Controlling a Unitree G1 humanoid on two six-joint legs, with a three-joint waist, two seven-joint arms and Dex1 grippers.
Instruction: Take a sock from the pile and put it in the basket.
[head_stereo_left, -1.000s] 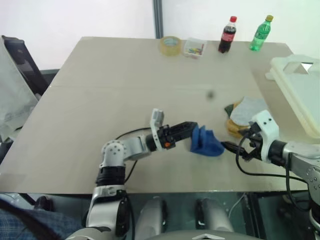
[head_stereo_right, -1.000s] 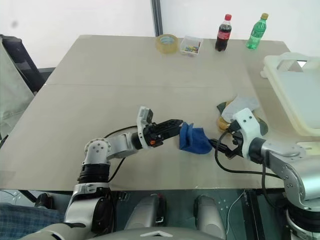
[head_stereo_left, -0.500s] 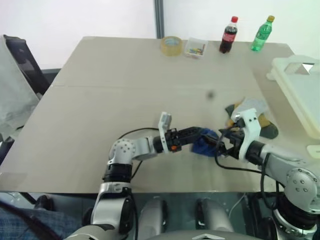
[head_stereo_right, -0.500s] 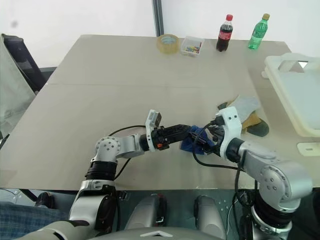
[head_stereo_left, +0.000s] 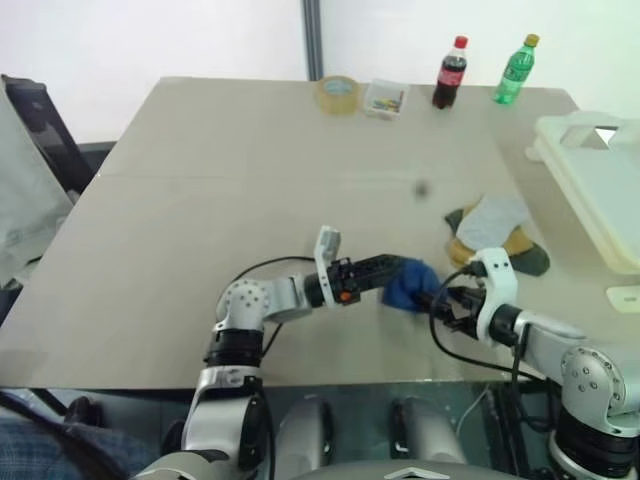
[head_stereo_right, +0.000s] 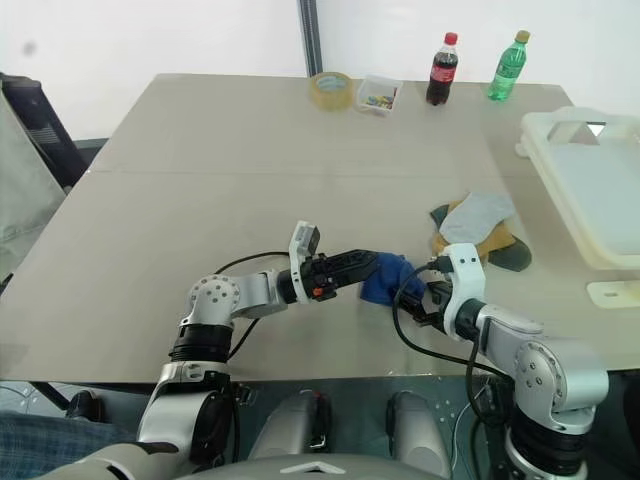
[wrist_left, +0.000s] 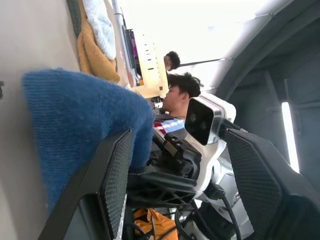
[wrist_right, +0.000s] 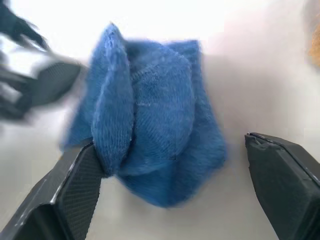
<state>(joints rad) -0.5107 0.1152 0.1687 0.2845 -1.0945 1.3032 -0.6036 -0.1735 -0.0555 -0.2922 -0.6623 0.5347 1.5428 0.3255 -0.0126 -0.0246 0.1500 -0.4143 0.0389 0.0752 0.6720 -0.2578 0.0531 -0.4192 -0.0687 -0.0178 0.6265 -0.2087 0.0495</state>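
One blue sock (head_stereo_left: 408, 284) is off the pile (head_stereo_left: 497, 232) and beside the left gripper (head_stereo_left: 392, 270), its fingers part open by the cloth just above the worktop (head_stereo_left: 250, 180). Facing it, the right gripper (head_stereo_left: 447, 302) has its fingers wide around the sock, gripping nothing yet. Carrying it to the basket (head_stereo_left: 596, 180), well apart at the right edge, is left
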